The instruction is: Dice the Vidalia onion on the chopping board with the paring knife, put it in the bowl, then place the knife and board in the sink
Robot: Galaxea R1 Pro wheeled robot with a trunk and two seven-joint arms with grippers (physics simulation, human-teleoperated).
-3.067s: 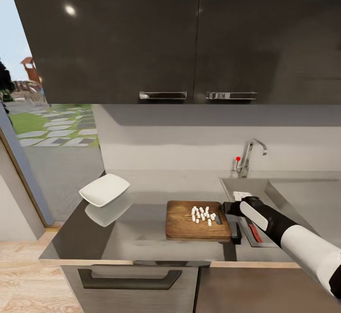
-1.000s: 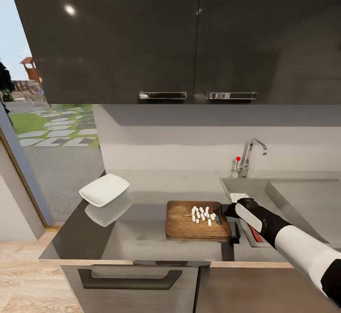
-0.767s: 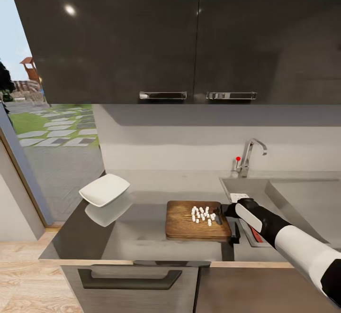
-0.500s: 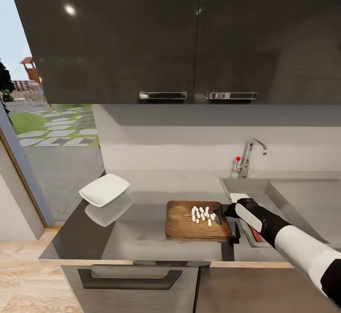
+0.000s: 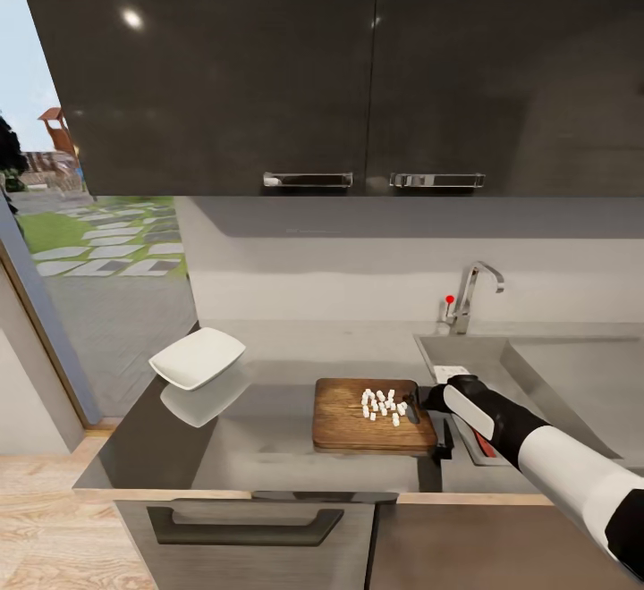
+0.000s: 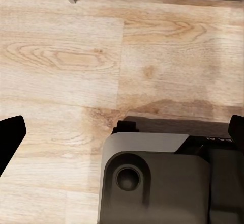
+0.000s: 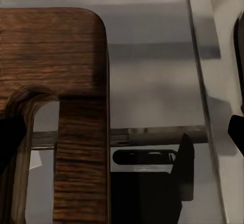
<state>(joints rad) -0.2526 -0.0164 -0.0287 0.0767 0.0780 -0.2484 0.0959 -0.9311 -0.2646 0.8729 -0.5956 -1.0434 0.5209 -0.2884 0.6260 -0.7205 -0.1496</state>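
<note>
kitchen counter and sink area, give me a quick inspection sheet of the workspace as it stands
surface: grey countertop, glossy, over dark cabinets
job's things: chopping board flat near the sink; diced onion heaped on the board's right part; bowl at the counter's left end, no onion seen in it; paring knife, red handle showing behind the right arm at the sink's edge
clutter: small white item in the sink's back-left part, cannot tell what
grippers: right gripper at the board's handle-slot end, fingers apart in the wrist view; left gripper open over wooden floor
cables: nothing seen
surroundings: dark wall cupboards, tap with red knob, garden at left
</note>
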